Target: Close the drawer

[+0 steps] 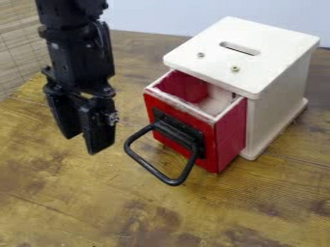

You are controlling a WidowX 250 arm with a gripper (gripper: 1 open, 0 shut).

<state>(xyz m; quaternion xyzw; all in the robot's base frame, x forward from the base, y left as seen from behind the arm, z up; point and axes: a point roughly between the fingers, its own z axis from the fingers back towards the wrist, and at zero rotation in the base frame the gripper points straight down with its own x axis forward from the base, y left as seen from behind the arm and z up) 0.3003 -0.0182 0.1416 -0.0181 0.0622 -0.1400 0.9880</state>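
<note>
The red drawer (204, 123) stands pulled partway out of the cream-white cabinet (275, 92), its inside showing at the top. Its black loop handle (160, 154) sticks out toward the front left, low over the wooden table. My gripper (81, 138) hangs pointing straight down to the left of the handle, a short way off and touching nothing. Its two black fingers (98, 130) stand a little apart with nothing between them, so it is open.
The cabinet has a slot (238, 46) and two small screws on its top. The wooden table (77, 207) spreads to the front and left. A woven mat (18, 53) lies at the far left edge.
</note>
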